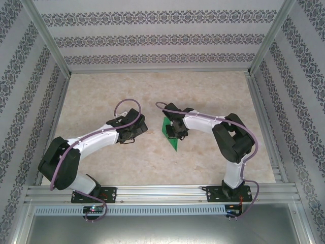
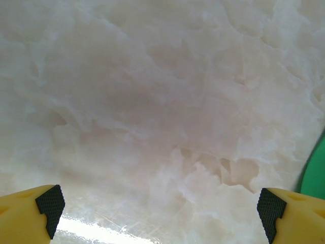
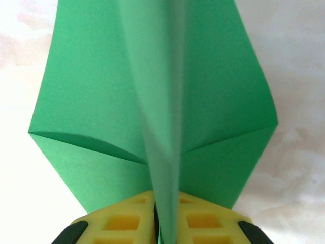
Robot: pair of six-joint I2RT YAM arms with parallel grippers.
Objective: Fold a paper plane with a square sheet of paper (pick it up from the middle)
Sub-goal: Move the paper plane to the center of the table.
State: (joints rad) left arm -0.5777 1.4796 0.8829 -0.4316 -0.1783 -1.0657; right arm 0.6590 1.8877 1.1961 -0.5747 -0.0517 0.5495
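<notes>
The green sheet of paper (image 3: 96, 101) is folded, with two flaps meeting at a raised centre crease. It lies at the table's middle (image 1: 170, 141). My right gripper (image 3: 165, 223) is shut on that upright centre crease, the yellow fingers (image 3: 122, 223) pressed against it from both sides. In the top view the right gripper (image 1: 177, 130) sits directly over the paper. My left gripper (image 2: 160, 206) is open and holds nothing, its black pads (image 2: 51, 203) far apart over bare table. An edge of the green paper (image 2: 316, 173) shows to its right. In the top view the left gripper (image 1: 137, 129) is to the left of the paper.
The marble-patterned table (image 1: 152, 91) is bounded by patterned walls and aluminium frame rails (image 1: 152, 192). Both arm bases are bolted at the near edge.
</notes>
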